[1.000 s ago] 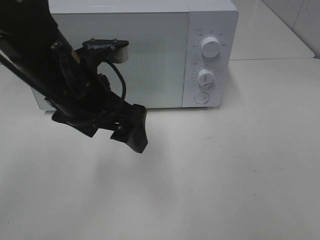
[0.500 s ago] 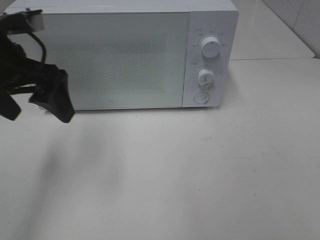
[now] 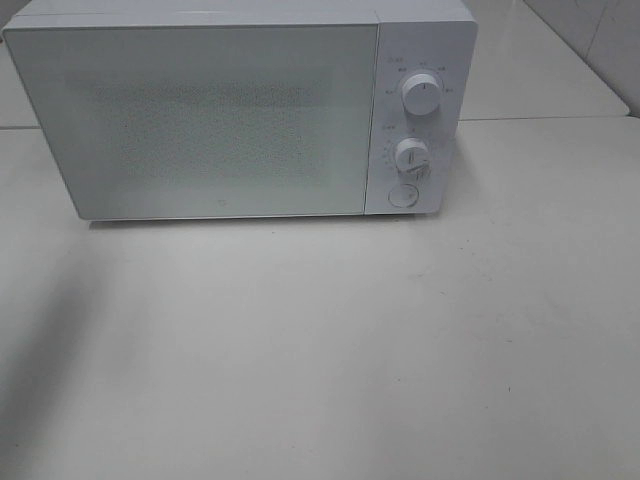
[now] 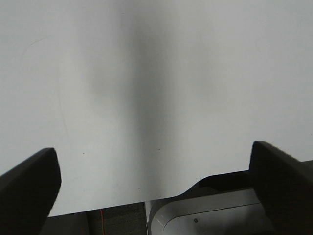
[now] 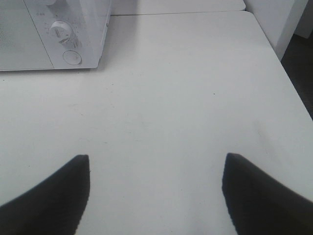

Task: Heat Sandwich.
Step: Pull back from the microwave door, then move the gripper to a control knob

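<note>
**Both grippers spread wide, microwave shut, sandwich not in my views**

On my left wrist camera the left gripper (image 4: 154, 169) has its two dark fingers (image 4: 29, 183) spread far apart, with nothing between them but the white table (image 4: 156, 73). A soft grey shadow band (image 4: 139, 98) runs across that surface. Past the table's edge I see a pale rounded part (image 4: 210, 215) that I cannot identify.

From the high camera neither arm shows. A faint shadow (image 3: 40, 340) lies on the table at about 8 o'clock of the picture. The white microwave (image 3: 220, 20) stands at 12 o'clock, toward the far side of the table, with its frosted door (image 3: 200, 120) closed flush. At 3 o'clock of the door is the control panel (image 3: 445, 60). It carries an upper knob (image 3: 421, 95), a lower knob (image 3: 411, 155) at 6 o'clock from it, and a round button (image 3: 402, 196) under that.

On my right wrist camera the right gripper (image 5: 156, 159) has its fingers (image 5: 54, 196) wide apart too, empty, over the table. Taking straight ahead of the fingers as 12 o'clock, the microwave's panel end sits at about 10 o'clock, well apart from the gripper. The table's edge runs at about 2 o'clock.

I cannot tell where the sandwich is. None of my three views shows it, and I cannot see through the frosted door.
</note>
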Robot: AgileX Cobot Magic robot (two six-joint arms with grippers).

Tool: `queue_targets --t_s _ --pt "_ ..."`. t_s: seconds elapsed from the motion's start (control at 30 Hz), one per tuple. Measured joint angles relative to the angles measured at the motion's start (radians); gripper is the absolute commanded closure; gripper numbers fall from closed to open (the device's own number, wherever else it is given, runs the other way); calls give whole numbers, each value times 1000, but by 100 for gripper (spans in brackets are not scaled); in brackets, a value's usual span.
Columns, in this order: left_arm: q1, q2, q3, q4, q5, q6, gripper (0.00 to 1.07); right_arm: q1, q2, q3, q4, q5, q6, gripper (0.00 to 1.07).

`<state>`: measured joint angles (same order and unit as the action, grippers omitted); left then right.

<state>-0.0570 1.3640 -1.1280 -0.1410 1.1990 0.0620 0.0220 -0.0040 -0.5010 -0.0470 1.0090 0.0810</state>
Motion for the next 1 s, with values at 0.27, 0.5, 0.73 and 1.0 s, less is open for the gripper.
queue_targets --t_s 0.27,0.5,0.73,1.0 --pt "101 -174 106 21 -10 -23 9 0 0 0 0 0 0 36" --pt "102 -401 264 59 -43 -29 9 0 0 0 0 0 0 36" --pt "102 -608 378 76 -54 -30 9 0 0 0 0 0 0 36" --pt "103 -853 492 78 -58 -30 9 0 0 0 0 0 0 36"
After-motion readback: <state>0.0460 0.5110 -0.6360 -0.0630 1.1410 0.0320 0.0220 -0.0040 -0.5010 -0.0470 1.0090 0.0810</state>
